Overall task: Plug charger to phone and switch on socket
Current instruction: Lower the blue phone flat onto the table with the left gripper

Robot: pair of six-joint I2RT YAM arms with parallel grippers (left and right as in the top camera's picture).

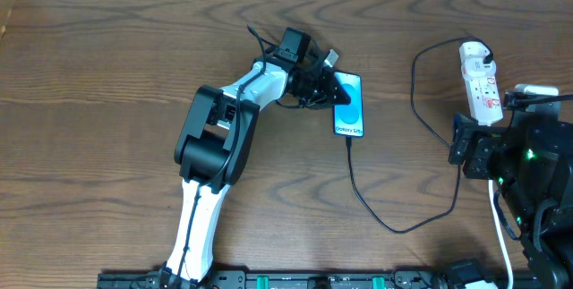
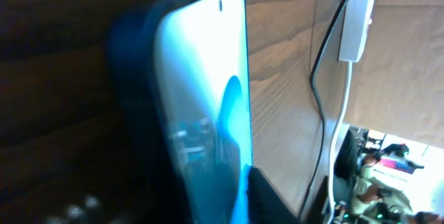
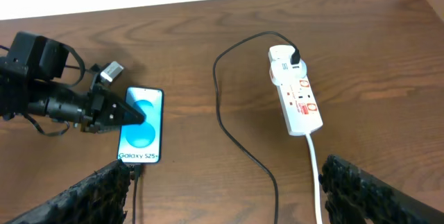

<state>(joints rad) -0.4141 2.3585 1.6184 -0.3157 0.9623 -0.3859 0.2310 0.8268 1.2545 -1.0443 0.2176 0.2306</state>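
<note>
The slim cyan-screened smartphone (image 1: pixel 349 106) lies tilted on the brown wooden surface (image 1: pixel 107 56), a thin black charger cable (image 3: pixel 218 96) meeting its lower edge (other end at the white red-marked power strip (image 3: pixel 298 99)). Left fingers (image 3: pixel 128 114) sit at the phone's upper-left; their gap is small. Right fingers (image 3: pixel 361 189) are spread wide, empty.

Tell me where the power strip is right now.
In the overhead view the power strip lies on the table's right side, well right of the phone, with the charger plugged into its far end.
</note>
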